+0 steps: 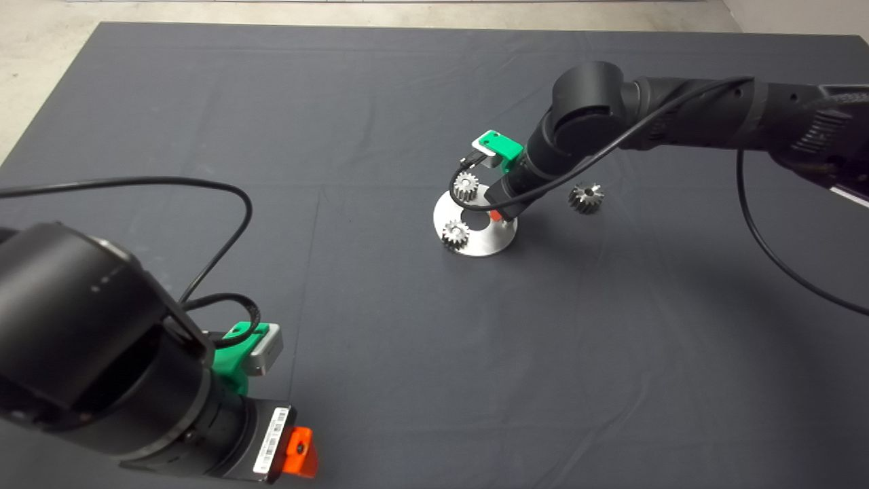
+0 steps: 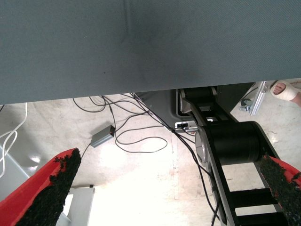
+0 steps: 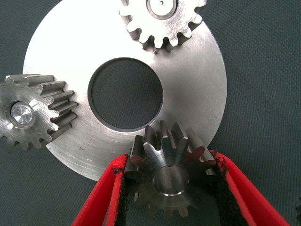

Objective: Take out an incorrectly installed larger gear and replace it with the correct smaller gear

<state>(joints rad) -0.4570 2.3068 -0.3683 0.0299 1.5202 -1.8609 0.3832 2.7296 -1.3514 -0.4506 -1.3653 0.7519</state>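
Observation:
A round silver disc (image 1: 486,242) (image 3: 197,84) with a centre hole lies mid-mat. My right gripper (image 1: 496,216) (image 3: 169,161) is down at its rim, shut on the smaller gear (image 3: 169,181). This grey coarse-toothed gear sits over the disc's edge with a black pad against each side. The larger gear (image 1: 585,197), shiny with splayed teeth, lies on the mat to the right of the disc, apart from it. My left gripper (image 2: 171,188) is parked at the lower left, open and holding nothing.
Two pale fine-toothed gears (image 1: 466,183) (image 1: 455,234) stand on the disc's far and left rim, also seen close up (image 3: 162,19) (image 3: 28,113). The left wrist view shows the mat's edge, floor cables and a person's foot (image 2: 285,89).

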